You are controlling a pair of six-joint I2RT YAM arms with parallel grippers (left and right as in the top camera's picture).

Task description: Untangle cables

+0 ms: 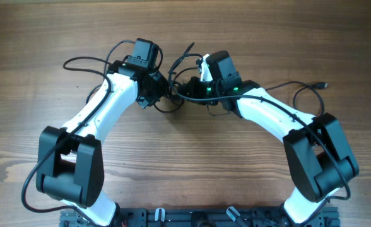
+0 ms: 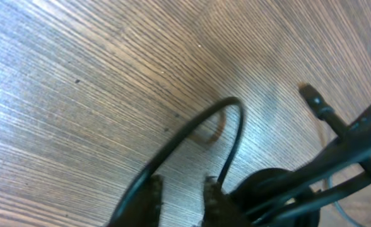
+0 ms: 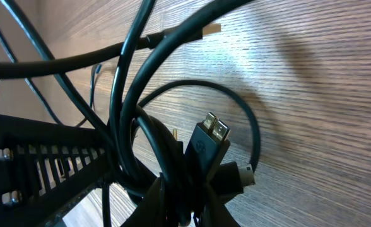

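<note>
Toward the far side of the wooden table (image 1: 47, 38), near centre: a tangle of black cables (image 1: 188, 96). Grips several strands tight in the right gripper (image 3: 179, 202), with a metal-tipped plug (image 3: 207, 142) just past its tips. Holds the left gripper (image 2: 182, 195) slightly spread, bare wood showing in the gap, one cable loop arcing just ahead. Loose ends out to both sides.
</note>
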